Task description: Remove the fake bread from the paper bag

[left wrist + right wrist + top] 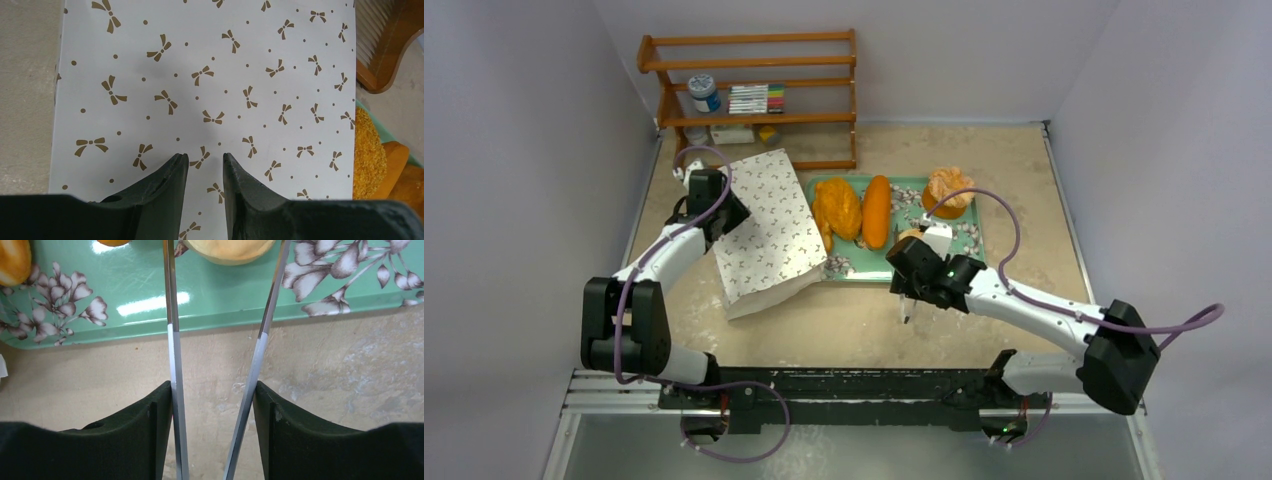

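Hovers with left gripper (204, 159) over the bow-printed paper bag (210, 75), jaws slightly apart, empty. Bag flat on the table (1024, 200), just left of the green floral tray (871, 264). On the tray: toy roast chicken, smooth loaf (877, 211), ruffled pastry (948, 188) at far right corner. Clamps metal tongs (172, 340) in right gripper (214, 387) jaws at tray's near edge, tong arms either side of a pale bun (230, 247).

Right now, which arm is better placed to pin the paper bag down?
Left. The left arm has its jaws directly over the paper bag, slightly apart and empty. The right arm is over by the near edge of the green tray, jaws closed on metal tongs, clear of the bag.
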Controlling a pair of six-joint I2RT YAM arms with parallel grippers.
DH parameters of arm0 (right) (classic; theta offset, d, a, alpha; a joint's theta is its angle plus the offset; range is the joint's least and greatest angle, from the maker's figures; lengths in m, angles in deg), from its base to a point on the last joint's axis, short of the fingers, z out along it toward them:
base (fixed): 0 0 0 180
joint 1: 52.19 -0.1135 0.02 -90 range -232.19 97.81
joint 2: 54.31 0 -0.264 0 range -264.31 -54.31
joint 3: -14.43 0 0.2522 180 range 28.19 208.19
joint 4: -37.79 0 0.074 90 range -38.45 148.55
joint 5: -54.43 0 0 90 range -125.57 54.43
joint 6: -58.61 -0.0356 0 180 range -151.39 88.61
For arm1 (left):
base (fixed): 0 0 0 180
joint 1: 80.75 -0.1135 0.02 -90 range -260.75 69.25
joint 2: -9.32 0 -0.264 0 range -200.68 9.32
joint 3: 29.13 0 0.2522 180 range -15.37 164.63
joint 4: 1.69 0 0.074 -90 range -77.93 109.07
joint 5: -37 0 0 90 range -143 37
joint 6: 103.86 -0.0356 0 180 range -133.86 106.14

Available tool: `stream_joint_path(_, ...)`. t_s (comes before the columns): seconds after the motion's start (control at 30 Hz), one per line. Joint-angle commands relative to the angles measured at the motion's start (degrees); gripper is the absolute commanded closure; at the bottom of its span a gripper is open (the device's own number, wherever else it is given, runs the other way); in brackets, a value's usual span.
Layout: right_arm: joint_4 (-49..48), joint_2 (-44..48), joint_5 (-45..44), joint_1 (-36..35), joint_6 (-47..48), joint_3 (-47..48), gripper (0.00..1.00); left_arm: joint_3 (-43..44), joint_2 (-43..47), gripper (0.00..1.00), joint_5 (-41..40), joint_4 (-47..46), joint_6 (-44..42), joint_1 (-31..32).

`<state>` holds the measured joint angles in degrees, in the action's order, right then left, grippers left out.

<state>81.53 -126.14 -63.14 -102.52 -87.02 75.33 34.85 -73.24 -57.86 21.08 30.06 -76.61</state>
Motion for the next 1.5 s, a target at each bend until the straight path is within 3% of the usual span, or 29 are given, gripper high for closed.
stream_joint_path(0.0, 3.3, 3.2, -3.9, -0.5, -2.6, 3.1, 0.41, -0.1, 0.0, 0.68, 0.4, -2.7, 0.2, -0.5)
stream_joint_path(0.9, 14.0, 7.9, -8.9, -6.6, -7.9, 10.0, 0.43, -0.1, 0.3, 0.68, -0.1, -2.0, -0.1, -0.6)
stream_joint_path(1.3, 29.6, 2.8, -19.4, -18.6, -14.3, 24.5, 0.44, 0.6, 0.3, 0.68, -0.8, -1.2, -0.1, -0.6)
stream_joint_path(1.47, 30.9, 2.1, -22.6, -23.0, -12.8, 28.8, 0.44, 1.8, 0.7, 0.68, -1.1, -0.6, 0.4, -0.6)
